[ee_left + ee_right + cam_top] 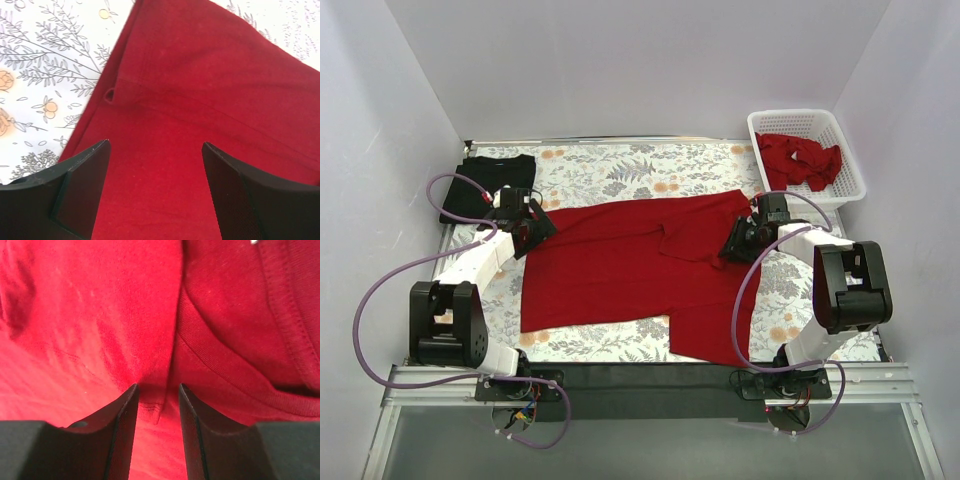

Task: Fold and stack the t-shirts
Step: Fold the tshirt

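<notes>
A bright red t-shirt [620,265] lies spread across the middle of the floral table, with one flap folded inward near its right end. My left gripper [532,228] hovers over the shirt's left edge. In the left wrist view its jaws [156,145] stand wide open, with flat red cloth [200,90] under them. My right gripper [738,240] is low on the shirt's right part. Its jaws [157,387] stand narrowly apart, with a folded hem edge [159,412] between the tips, not pinched. A folded black t-shirt [485,185] lies at the back left.
A white lattice basket [808,122] at the back right holds crumpled red shirts [800,160]. White walls close in the table on three sides. Purple cables [390,285] loop beside both arm bases.
</notes>
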{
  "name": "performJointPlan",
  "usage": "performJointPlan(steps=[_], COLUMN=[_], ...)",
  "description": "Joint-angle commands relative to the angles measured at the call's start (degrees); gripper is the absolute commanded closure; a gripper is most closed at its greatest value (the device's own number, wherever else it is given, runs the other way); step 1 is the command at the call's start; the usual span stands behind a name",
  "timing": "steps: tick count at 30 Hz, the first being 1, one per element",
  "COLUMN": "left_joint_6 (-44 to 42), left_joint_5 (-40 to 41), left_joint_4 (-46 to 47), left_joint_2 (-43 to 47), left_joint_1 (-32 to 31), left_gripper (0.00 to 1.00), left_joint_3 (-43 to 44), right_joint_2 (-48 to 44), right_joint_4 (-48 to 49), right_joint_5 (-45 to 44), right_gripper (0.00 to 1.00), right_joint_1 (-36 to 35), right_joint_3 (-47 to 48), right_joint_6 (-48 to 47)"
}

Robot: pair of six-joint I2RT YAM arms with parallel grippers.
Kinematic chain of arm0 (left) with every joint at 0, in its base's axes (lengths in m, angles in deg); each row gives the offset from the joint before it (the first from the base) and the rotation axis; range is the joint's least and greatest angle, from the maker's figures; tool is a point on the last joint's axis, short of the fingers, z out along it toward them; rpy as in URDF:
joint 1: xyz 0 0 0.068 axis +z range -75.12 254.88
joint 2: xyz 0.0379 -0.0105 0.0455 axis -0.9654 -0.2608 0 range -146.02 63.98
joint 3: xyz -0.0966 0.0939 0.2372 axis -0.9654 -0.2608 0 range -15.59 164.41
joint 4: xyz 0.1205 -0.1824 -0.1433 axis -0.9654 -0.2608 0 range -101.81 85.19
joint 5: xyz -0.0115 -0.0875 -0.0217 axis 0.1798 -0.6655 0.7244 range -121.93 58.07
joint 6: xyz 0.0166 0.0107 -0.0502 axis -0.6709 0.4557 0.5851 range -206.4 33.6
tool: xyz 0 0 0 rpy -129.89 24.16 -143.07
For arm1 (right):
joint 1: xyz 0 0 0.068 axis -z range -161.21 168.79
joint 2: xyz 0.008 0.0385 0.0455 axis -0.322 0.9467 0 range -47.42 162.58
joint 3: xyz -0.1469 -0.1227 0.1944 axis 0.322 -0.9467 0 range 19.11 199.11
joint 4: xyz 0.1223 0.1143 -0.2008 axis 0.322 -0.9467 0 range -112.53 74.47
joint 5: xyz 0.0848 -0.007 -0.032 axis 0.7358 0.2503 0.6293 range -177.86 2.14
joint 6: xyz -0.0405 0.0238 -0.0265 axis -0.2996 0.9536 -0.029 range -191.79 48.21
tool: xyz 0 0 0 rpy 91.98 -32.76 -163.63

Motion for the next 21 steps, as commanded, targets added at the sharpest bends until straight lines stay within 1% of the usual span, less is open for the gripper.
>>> performJointPlan(steps=[1,5,6,8,11,16,21], left_joint_6=[1.10,0.75,0.75,0.75,0.49,-0.13,0.22], left_joint_5=[-2.23,-2.14,-2.32,-2.41,-3.28,-3.29,-2.85], left_joint_4=[1.52,1.70,1.70,1.79,1.79,1.70,1.61], left_joint_2=[1.97,1.88,1.97,2.49,2.93,3.29,3.20], left_joint_1=[0.03,0.03,0.03,0.03,0.03,0.03,0.03], left_gripper=[0.31,0.31,0.31,0.31,0.31,0.31,0.31], left_joint_3=[-0.35,-0.35,-0.52,-0.61,-0.88,-1.14,-0.79], right_joint_2=[-1.58,-2.37,-2.89,-3.42,-4.74,-6.94,-8.78], right_joint_4=[2.49,2.75,2.84,2.75,2.40,0.21,-3.13], right_joint_5=[4.37,5.52,5.78,6.49,6.31,4.73,5.34], right_gripper=[0.62,0.70,0.76,0.82,0.99,0.99,0.99], right_joint_1=[0.04,0.13,0.21,0.21,0.65,2.06,3.29], right_joint_3=[-1.37,-2.08,-2.34,-2.25,-2.25,-1.73,-1.37], right_joint_6=[1.69,1.69,1.95,1.95,1.87,0.03,-1.47])
